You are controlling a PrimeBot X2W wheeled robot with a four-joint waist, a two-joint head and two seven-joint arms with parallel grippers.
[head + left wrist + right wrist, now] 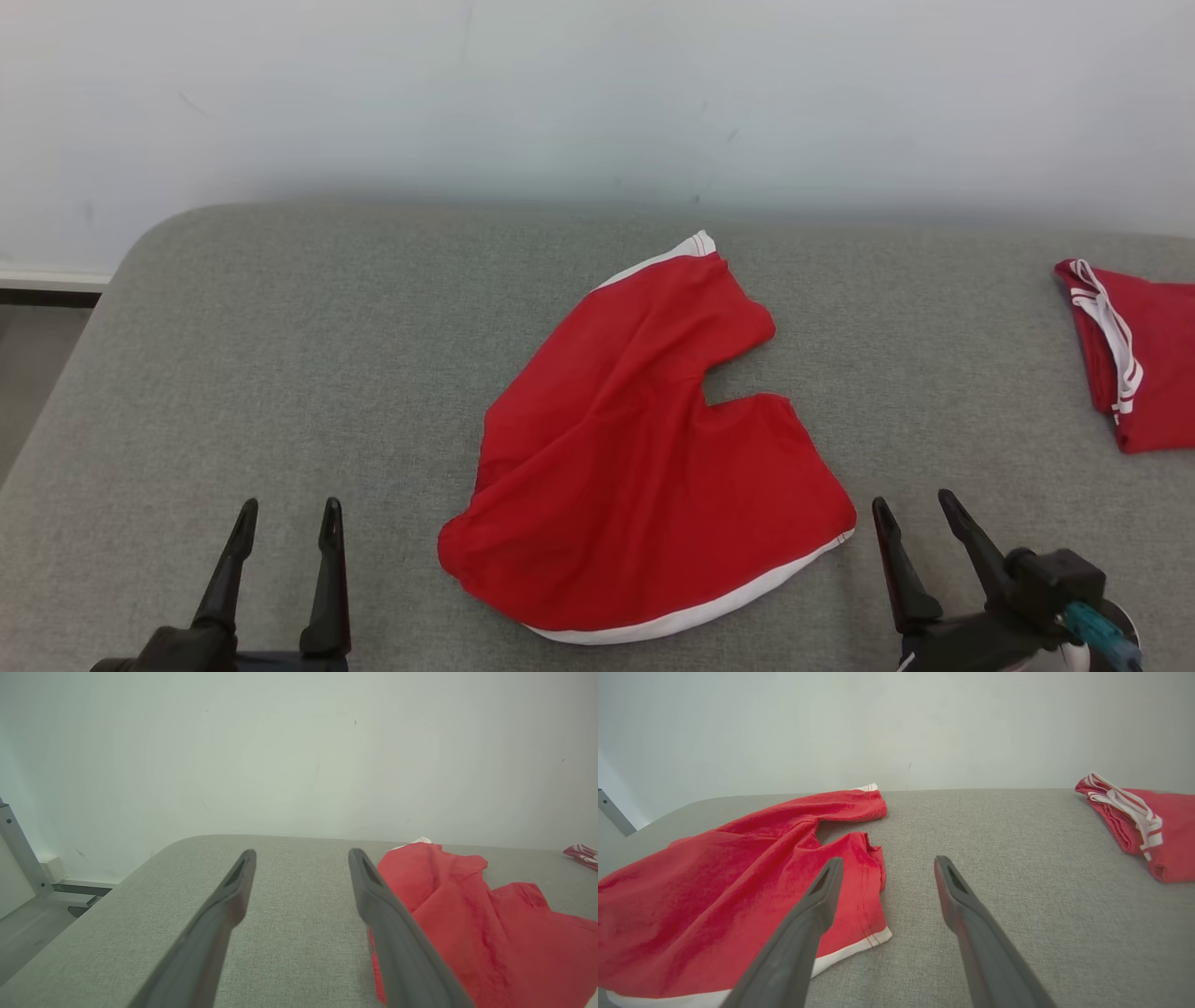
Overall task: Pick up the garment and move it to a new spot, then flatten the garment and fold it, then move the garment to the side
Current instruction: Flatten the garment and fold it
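Left hand (290,509) and right hand (911,501), each wide apart and empty, either side of red white-trimmed garment (644,457)

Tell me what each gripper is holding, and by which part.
Nothing is held. The left gripper and right gripper are both open, clear of the red garment lying between them.

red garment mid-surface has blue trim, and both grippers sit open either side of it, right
The trim is white, not blue; the head view shows it edging the red garment. The rest holds: left gripper and right gripper sit open either side.
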